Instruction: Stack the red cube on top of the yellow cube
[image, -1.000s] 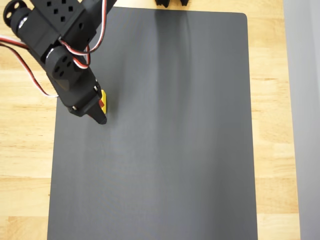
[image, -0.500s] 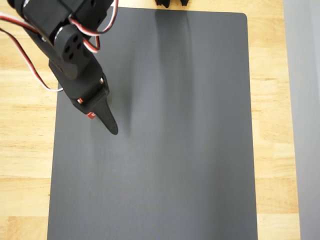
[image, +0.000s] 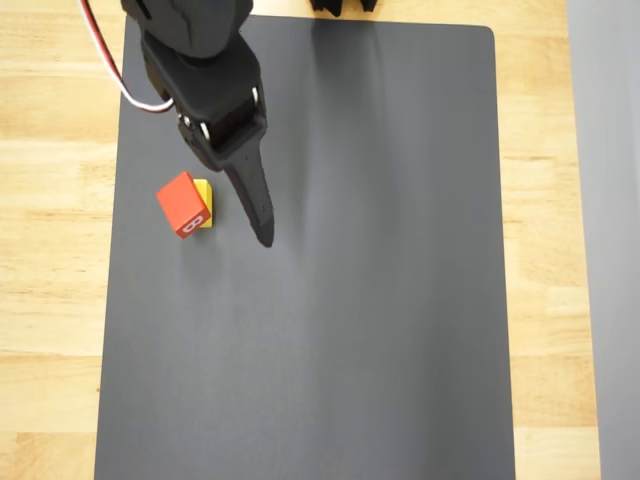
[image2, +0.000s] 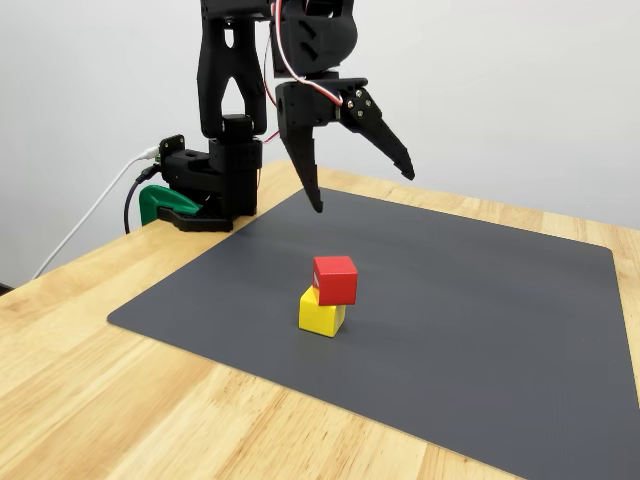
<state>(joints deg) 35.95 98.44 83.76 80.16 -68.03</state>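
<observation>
Half a second earlier the gripper sat low over the stack in the overhead view, hiding all but a sliver of red; now it has pulled away toward the top of that picture and both cubes lie uncovered.

In the overhead view the red cube (image: 183, 204) sits near the left edge of the dark grey mat (image: 400, 330), turned at an angle, with a small white mark on its lower right side. The yellow cube (image: 204, 205) shows as a narrow strip past the red cube's right edge. To their right the gripper (image: 256, 205) points down the picture, apart from the cubes.

In the fixed view the green clamp (image2: 163, 204) holds the arm's base to the wooden table (image2: 110, 400) at the left. The red cube (image2: 335, 279) rests on top of the yellow cube (image2: 322, 313), shifted a little to the right and twisted against it. The gripper (image2: 362, 190) hangs well above the stack, fingers spread wide and holding nothing, the arm standing nearly upright behind it.
</observation>
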